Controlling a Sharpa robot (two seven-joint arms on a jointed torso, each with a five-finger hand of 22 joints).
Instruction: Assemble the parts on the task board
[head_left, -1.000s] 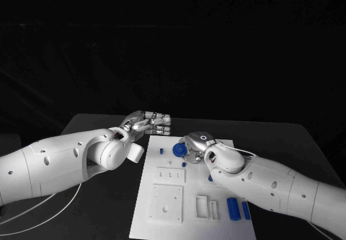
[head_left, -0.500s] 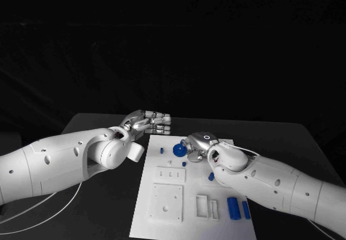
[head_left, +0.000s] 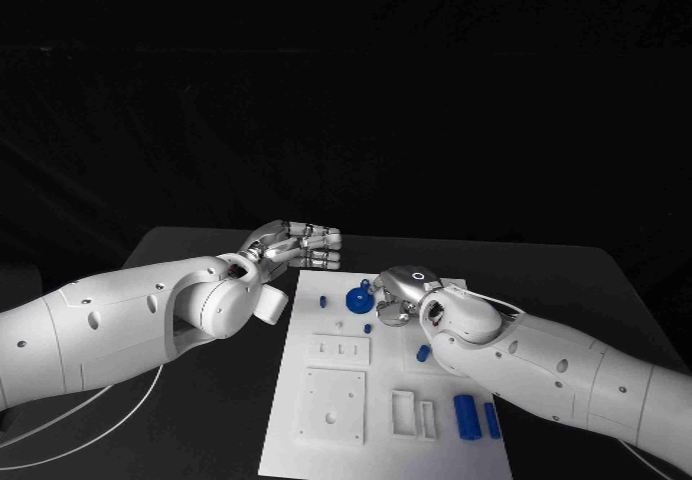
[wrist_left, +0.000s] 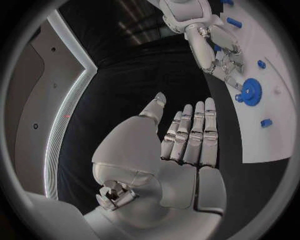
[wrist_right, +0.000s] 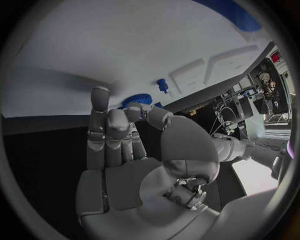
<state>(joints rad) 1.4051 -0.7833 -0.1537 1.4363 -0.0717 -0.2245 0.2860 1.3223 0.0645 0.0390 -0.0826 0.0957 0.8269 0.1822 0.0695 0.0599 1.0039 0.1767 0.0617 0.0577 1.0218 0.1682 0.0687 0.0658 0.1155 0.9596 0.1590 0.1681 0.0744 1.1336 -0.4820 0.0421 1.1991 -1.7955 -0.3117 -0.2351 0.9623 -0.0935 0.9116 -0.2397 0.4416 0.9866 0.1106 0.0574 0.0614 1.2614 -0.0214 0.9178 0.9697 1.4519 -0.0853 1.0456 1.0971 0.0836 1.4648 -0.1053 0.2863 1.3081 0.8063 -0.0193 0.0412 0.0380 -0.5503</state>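
The white task board (head_left: 378, 440) lies in the middle of the black table. A blue gear (head_left: 359, 298) sits near the board's far edge. My right hand (head_left: 397, 289) hovers just beside the gear (wrist_right: 133, 99), fingers partly curled, and nothing shows between them. In the left wrist view its fingertips (wrist_left: 232, 79) end close to the gear (wrist_left: 251, 91); contact cannot be told. My left hand (head_left: 299, 246) is held above the table past the board's far left corner. It is empty, with the fingers (wrist_left: 190, 135) side by side and the thumb apart.
Small blue pegs (head_left: 323, 299), (head_left: 368, 328), (head_left: 423, 352) lie on the board, and two blue cylinders (head_left: 464, 415) rest near its right edge. White raised blocks (head_left: 335, 405), (head_left: 413, 414) stand on the near half. Both forearms flank the board.
My right hand has drawn back slightly to the right. The gear and my left hand have stayed put.
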